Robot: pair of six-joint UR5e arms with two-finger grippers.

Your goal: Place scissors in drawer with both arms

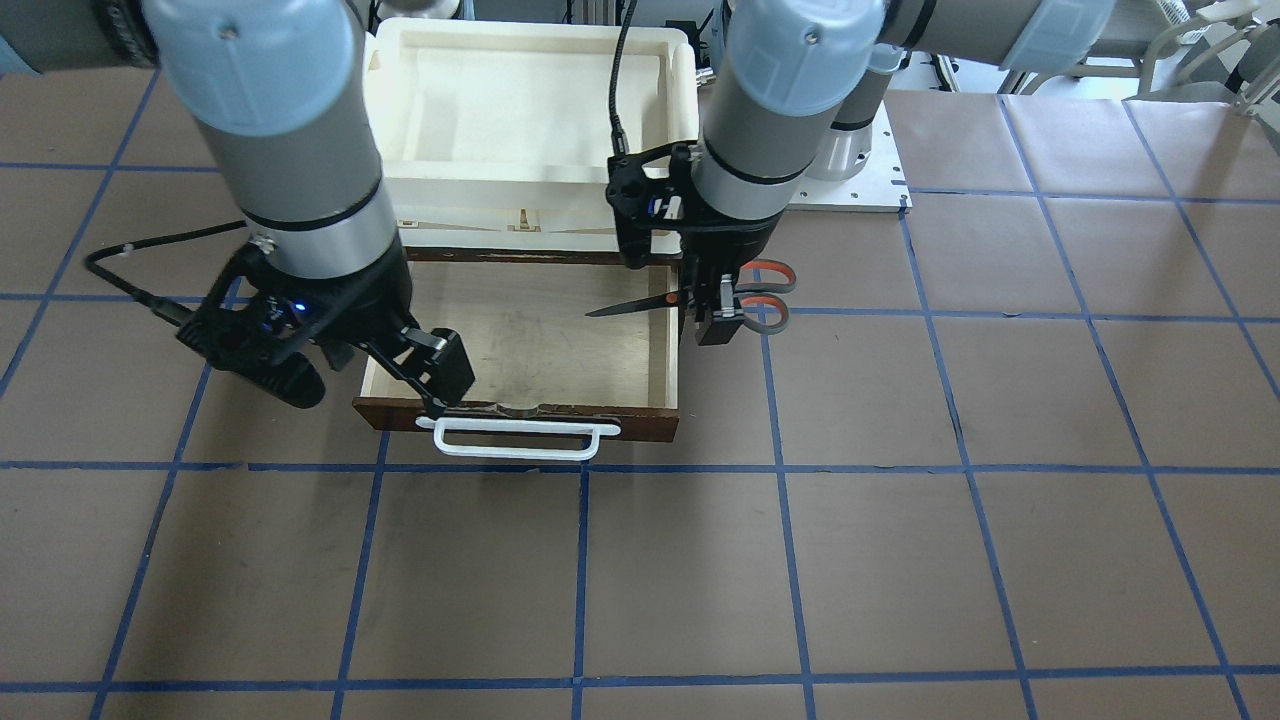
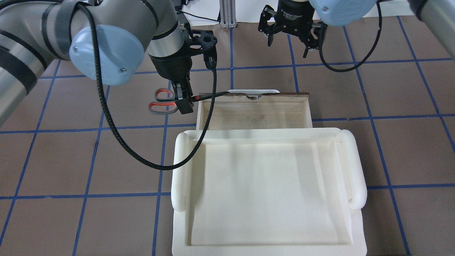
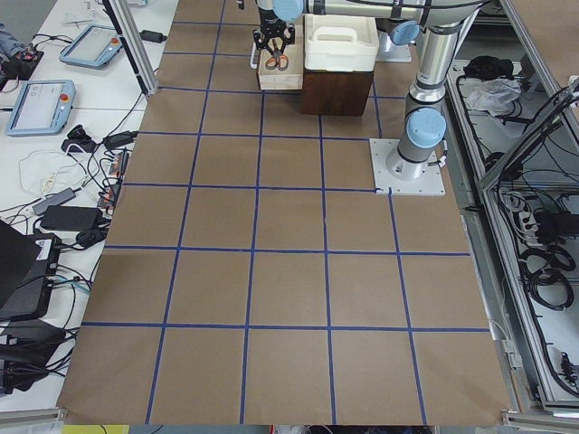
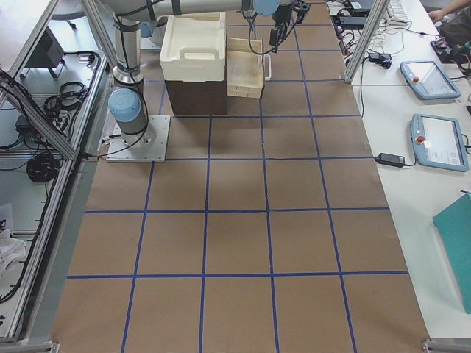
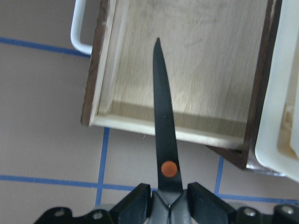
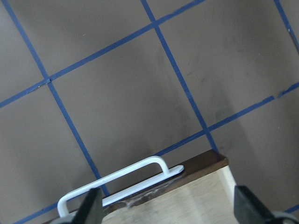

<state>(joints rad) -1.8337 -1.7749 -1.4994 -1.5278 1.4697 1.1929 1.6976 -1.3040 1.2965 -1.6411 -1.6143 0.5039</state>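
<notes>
From over the robot's shoulders, the left gripper [image 2: 185, 104] is clamped on the scissors [image 2: 164, 102] just behind the pivot. The orange-lined handles hang out over the table [image 2: 71, 160], and the blades reach across the side wall of the pulled-out drawer [image 2: 254, 115]. The right gripper [image 2: 288, 42] sits beyond the drawer's front with its fingers spread and nothing in them. A cream tray [image 2: 180, 170] sits above the drawer's rear. From across the table, the scissors are held level, tip over the pale drawer floor, handles outside the drawer. One right finger stands close to the white handle [image 1: 520, 440], though I cannot tell if it touches. The left-end view shows only a speck of orange above the drawer at the far end. From the right end, the drawer juts out from under the tray, too small for more. The left wrist camera looks along the closed blades, with the orange dot just ahead of the two pressed fingers and the point over bare plywood. The right wrist camera has its two fingers at the picture's lower corners, wide apart, with the handle between them.
</notes>
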